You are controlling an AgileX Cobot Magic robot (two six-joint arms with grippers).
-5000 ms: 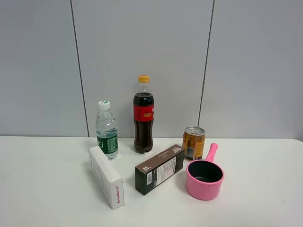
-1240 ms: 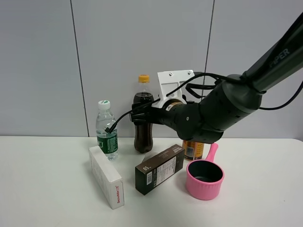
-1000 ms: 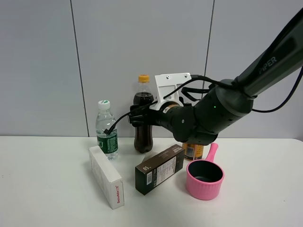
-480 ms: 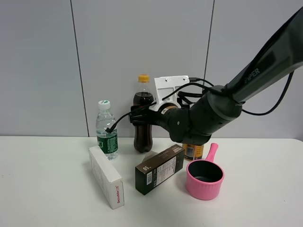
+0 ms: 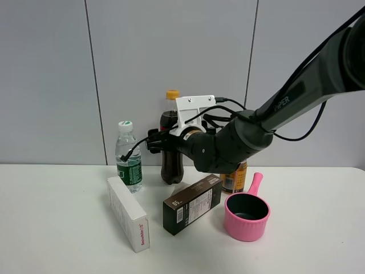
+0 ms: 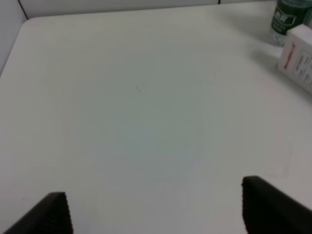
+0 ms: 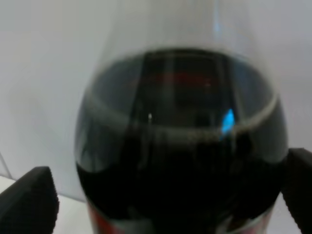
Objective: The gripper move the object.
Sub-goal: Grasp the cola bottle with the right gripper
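Black-jawed right gripper (image 5: 161, 141) open, its jaws flanking the shoulder of the tall clear plastic cola bottle (image 5: 171, 168) with an orange cap; a gap shows at one jaw. The bottle stands upright near the rear edge of the white worktop (image 5: 57, 228), about midway along. Left gripper (image 6: 163, 212) spread wide, holding nothing.

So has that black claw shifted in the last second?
Yes. The right gripper has slid left, toward the water bottle, and now straddles the cola bottle.
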